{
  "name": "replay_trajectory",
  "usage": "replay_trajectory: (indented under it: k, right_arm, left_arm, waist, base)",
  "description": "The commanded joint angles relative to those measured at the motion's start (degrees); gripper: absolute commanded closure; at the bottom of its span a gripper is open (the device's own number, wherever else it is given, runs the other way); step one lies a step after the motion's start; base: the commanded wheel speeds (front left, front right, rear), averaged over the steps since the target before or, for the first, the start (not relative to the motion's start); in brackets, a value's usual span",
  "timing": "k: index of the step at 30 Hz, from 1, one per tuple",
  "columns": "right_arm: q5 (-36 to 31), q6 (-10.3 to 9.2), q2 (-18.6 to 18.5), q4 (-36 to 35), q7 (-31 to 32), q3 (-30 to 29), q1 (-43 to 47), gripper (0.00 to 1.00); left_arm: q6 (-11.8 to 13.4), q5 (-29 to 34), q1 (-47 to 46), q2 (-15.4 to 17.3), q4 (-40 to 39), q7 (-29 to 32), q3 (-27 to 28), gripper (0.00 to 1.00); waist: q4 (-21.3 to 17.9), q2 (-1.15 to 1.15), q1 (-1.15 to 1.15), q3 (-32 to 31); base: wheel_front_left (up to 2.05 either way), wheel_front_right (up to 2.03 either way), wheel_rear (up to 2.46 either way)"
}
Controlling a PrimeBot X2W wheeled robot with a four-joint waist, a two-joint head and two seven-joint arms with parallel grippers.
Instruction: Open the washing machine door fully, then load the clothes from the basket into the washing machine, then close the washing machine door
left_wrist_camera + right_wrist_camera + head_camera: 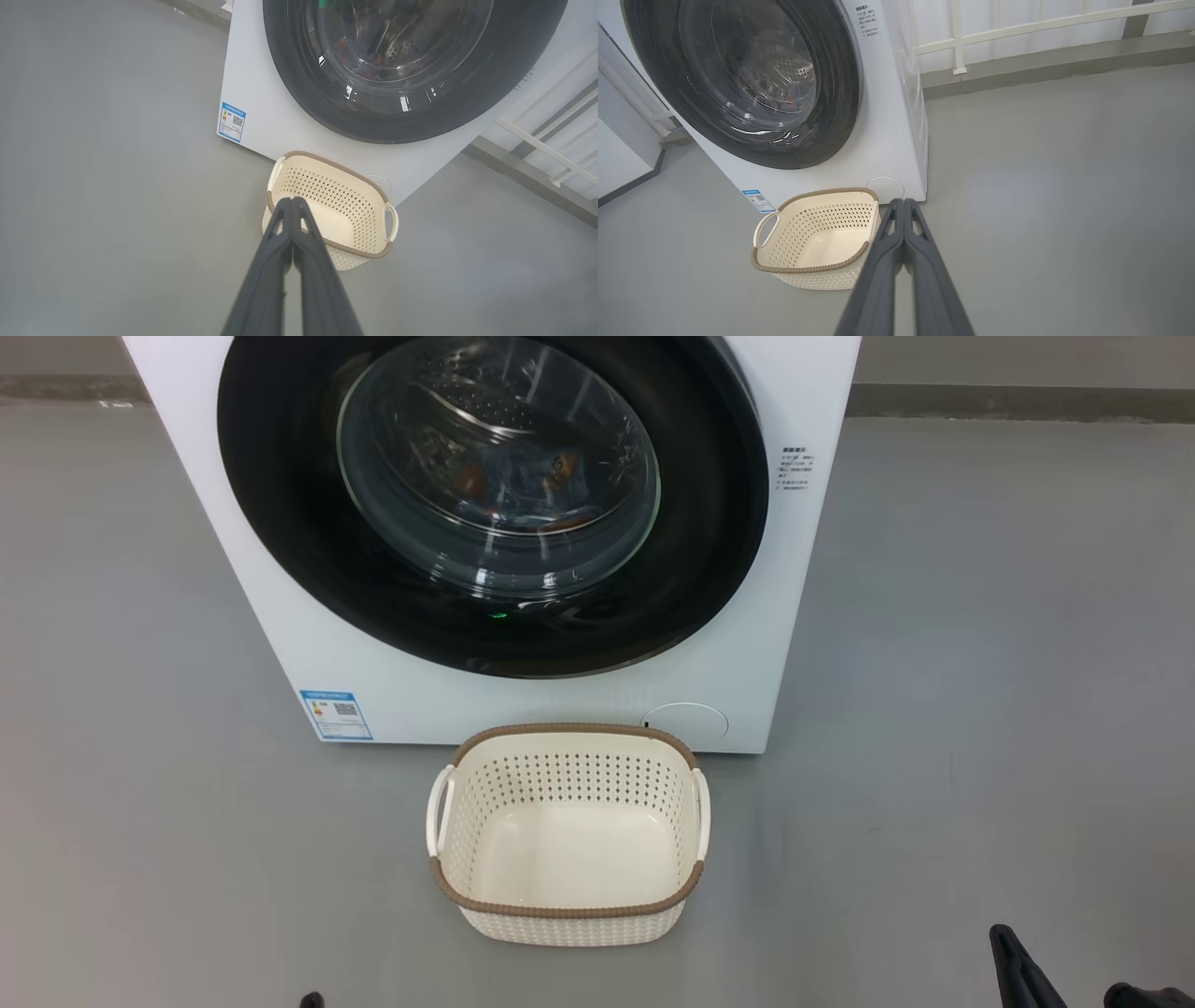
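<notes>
The white washing machine (pixel 280 616) stands ahead with its round black-rimmed door (pixel 709 523) closed flat against the front. Through the glass I see the clothes (pixel 546 481), blue fabric with orange patches, lying in the steel drum. The cream basket (pixel 569 730) sits on the floor just before the machine, with nothing inside. In the left wrist view my left gripper (pixel 292 200) is shut and holds nothing, hanging in front of the basket (pixel 369 186) and to its left. My right gripper (pixel 903 201) is shut too, to the right of the basket (pixel 808 268). Its dark finger (pixel 1018 966) shows at the lower right.
A blue label sticker (pixel 336 714) and a round white cap (pixel 686 721) mark the machine's lower front. Grey floor (pixel 980 709) spreads on both sides. A white railing (pixel 1017 32) and a low wall base run behind the machine to its right.
</notes>
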Motion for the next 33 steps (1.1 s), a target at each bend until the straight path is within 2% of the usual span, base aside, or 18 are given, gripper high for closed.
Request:
replay_trajectory:
  k: [1,33]
  right_arm:
    - [1.42,-0.10,-0.28,-1.12,0.28,-0.05,-2.55,1.00]
    - [24.04,-0.19,0.37,0.83,5.67,0.00,-6.84,1.00]
  left_arm:
    - [-0.44,-1.04,-2.50,0.72,-0.98,0.27,0.88,1.00]
    - [-1.90,-20.42,-6.70,1.17,-0.19,5.37,3.65,1.00]
  waist:
    - [-0.03,0.00,-0.01,0.01]
    - [-1.57,0.00,-0.01,0.53]
  base:
    - [0.00,0.00,0.00]
    - [0.00,0.00,0.00]
